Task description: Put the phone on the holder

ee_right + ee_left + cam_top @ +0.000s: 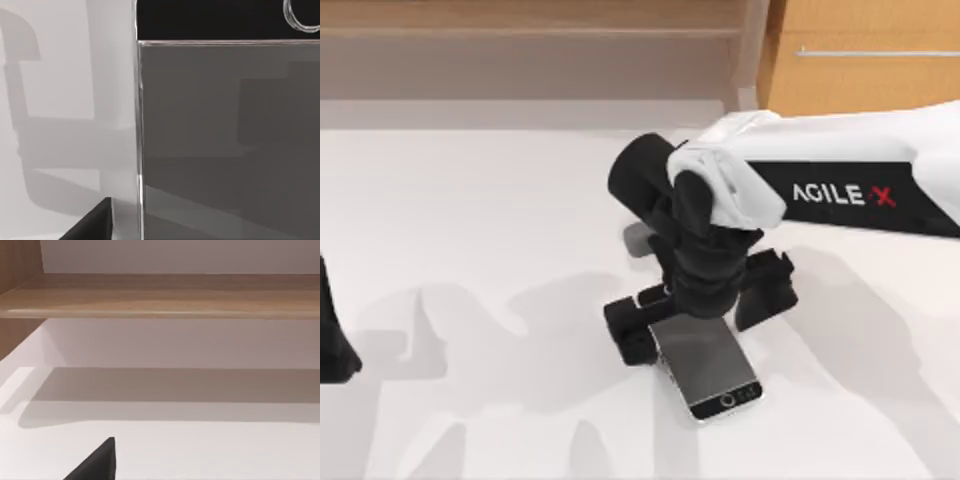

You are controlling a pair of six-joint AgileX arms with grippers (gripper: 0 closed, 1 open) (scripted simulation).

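White table [470,250] bears grey-screened, silver-rimmed phone [708,362].

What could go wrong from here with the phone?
1. The right gripper covers the phone's far end; a hold there could let the free end tilt or slip.
2. The gripper's dark fingers sit right beside the phone, so a move might knock it.
The left arm is parked at the table's left edge.

The right arm [840,185] covers the far end of the phone [705,362], but the right gripper's open fingers can be made out on both sides of the phone. The black gripper over the phone is partly hidden too (just two dark fingers poke out). The left arm [335,340], well left of the phone, is cut by the edge.
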